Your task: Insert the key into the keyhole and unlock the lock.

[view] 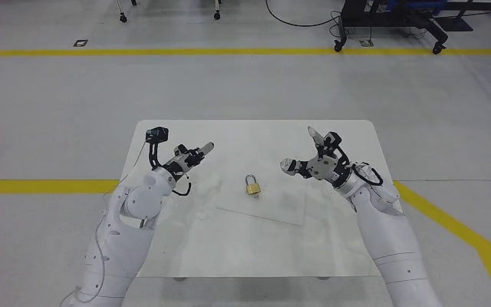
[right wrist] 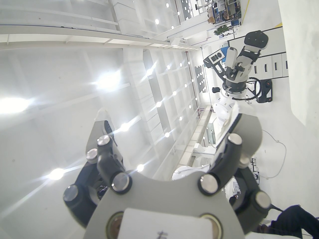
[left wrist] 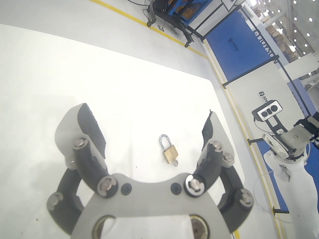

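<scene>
- A brass padlock point(view: 252, 185) lies flat on the white table point(view: 337, 245), between the two arms. A small silver key point(left wrist: 176, 163) touches its base, but whether it is seated I cannot tell.
- The left gripper point(left wrist: 148, 115) hovers near the padlock, jaws wide apart and empty.
- The right gripper point(view: 301, 150) is also spread and empty.
- Risks: the loose padlock may skid if nudged, and the tiny key may slip from a pinch.

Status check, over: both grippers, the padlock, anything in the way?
Left gripper open, empty. Right gripper open, empty. Padlock flat on table between them, untouched, key at its base. Nothing in the way.
</scene>
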Tool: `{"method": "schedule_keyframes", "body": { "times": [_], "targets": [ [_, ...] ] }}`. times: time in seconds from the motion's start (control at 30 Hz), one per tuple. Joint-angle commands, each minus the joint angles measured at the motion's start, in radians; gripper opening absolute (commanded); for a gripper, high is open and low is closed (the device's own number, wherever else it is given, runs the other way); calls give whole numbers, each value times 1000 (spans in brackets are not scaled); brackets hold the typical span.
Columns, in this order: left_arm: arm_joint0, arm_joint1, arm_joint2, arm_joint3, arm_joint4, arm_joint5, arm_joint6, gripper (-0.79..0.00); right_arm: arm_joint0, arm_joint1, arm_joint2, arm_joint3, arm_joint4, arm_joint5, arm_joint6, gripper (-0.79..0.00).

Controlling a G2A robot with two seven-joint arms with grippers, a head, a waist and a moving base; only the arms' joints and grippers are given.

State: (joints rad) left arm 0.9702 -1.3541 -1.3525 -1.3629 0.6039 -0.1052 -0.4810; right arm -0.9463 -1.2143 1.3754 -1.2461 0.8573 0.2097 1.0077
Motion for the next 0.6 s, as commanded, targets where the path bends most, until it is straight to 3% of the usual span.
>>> {"method": "schedule_keyframes", "body": {
  "times": [0.0, 0.13, 0.37, 0.57],
  "targets": [
    [0, 0, 0, 0, 0, 0, 0, 0, 0, 0, 0, 0, 0, 0, 0, 0],
    [4, 3, -12, 21, 41, 25, 36, 0, -13, 1, -2, -18, -47, -34, -55, 0],
    [18, 11, -20, 1, 155, 40, 156, 0, -112, 33, 39, -139, -517, -311, -292, 0],
    [32, 17, -2, -9, 320, 91, 240, 0, -209, 55, 143, -242, -808, -401, -548, 0]
  ]
}}
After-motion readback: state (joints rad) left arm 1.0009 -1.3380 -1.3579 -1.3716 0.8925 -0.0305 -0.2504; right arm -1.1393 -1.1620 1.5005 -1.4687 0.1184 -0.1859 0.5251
